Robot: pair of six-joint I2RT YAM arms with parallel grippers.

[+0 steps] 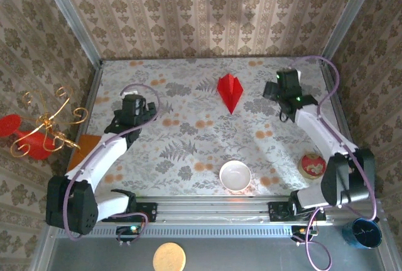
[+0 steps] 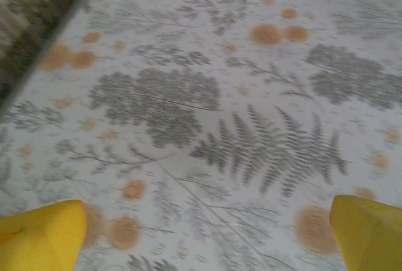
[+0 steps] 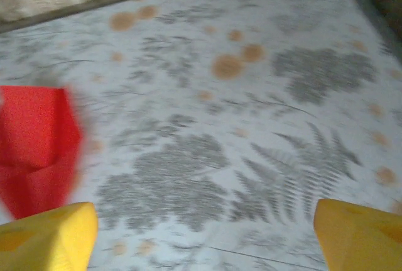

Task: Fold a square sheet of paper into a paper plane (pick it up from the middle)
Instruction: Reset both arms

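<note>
Red paper plane, left of right gripper

Top view high, looking down, 2 wrist views close over table, right shares paper plane

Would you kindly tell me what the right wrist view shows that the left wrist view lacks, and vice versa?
Right wrist view: the red paper plane lies on the table at left, ahead of the open right hand. Left wrist view: the open left hand over a large fern print, the table's dark edge crossing the top-left corner. Shared: the floral table surface and yellow fingertips in both bottom corners.
</note>
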